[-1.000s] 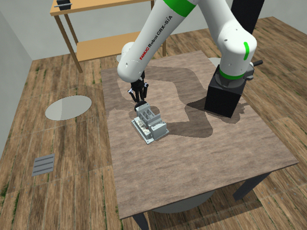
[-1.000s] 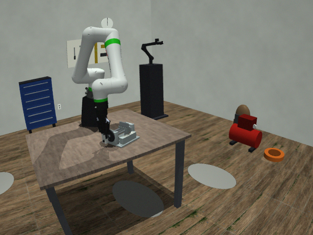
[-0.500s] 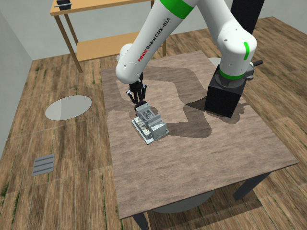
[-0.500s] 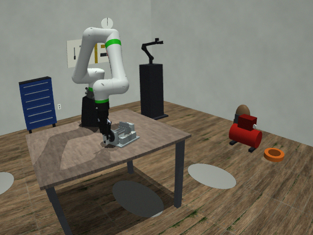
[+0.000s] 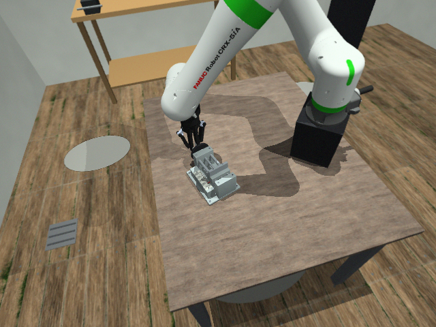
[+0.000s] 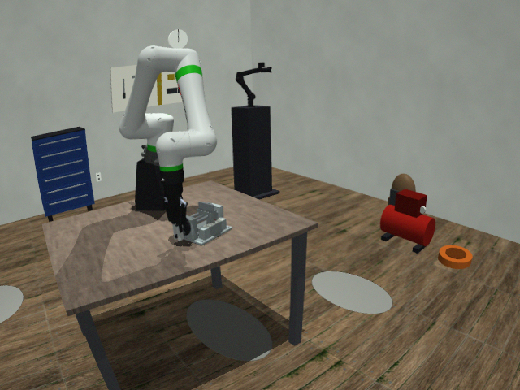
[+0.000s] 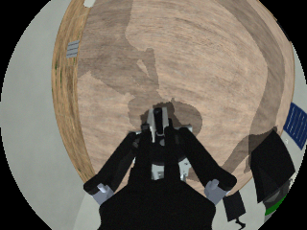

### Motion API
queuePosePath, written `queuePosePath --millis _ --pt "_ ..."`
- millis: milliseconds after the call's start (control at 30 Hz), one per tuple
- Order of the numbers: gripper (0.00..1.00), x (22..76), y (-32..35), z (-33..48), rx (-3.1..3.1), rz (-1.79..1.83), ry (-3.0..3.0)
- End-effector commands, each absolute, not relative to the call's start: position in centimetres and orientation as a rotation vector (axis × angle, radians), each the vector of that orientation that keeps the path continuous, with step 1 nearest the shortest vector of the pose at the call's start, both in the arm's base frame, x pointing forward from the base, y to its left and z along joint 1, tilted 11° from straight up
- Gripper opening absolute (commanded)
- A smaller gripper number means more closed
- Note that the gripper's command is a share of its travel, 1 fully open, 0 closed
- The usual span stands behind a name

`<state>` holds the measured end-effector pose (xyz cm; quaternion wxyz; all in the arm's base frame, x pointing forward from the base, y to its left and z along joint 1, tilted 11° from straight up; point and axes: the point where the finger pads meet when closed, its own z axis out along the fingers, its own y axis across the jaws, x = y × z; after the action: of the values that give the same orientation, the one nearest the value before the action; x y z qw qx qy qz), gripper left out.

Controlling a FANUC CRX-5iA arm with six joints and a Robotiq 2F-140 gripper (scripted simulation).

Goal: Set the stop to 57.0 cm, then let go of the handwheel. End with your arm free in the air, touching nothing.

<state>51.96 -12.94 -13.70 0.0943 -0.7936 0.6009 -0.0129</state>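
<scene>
Scale marks on the stop fixture point(image 5: 211, 176) too small to read, handwheel point(image 5: 199, 148) mostly hidden by gripper point(image 5: 192, 146)

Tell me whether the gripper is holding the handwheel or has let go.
Holding: the gripper is shut on the dark handwheel at the end of the grey stop fixture.
</scene>
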Motion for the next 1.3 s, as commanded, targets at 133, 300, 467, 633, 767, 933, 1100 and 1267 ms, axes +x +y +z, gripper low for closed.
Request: queuePosePath --millis 133,300,467,633,767,933,1100,1267 --pt "0.04 52.5 -12.8 -13.4 -2.354 -0.039 1.782" --pt "0.04 53.0 -12.7 -12.9 -2.354 -0.039 1.782" --pt "0.04 53.5 -12.7 -12.3 -2.354 -0.039 1.782" --pt "0.04 53.7 -12.6 -11.7 -2.354 -0.039 1.782" --pt "0.04 53.8 -12.7 -11.2 -2.354 -0.039 1.782" --pt "0.04 53.9 -12.7 -10.5 -2.354 -0.039 1.782" --pt "0.04 53.8 -12.8 -9.9 -2.354 -0.039 1.782" --pt "0.04 53.6 -12.9 -9.6 -2.354 -0.039 1.782"
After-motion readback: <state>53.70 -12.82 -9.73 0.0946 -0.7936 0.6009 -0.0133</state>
